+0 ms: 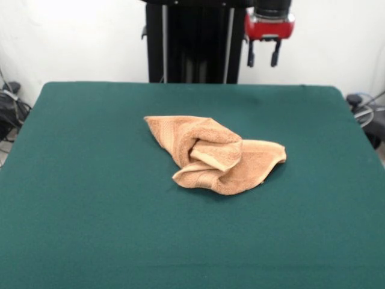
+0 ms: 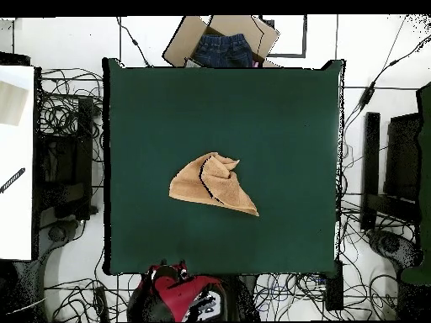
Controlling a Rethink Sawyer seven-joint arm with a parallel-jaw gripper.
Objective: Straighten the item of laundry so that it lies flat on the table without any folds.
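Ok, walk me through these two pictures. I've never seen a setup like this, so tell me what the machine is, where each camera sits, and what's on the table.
The machine is a red and black robot arm. Its gripper hangs above the table's far edge with its jaws open, holding nothing. One picture looks across the table toward the robot; the other looks straight down, with the robot's red base at the bottom. On the large dark green felt-topped table lies one thing: a light orange-tan terry-cloth towel, crumpled and folded over itself near the middle. Off the table, the overhead view shows a cardboard box and tangled cables on the floor.
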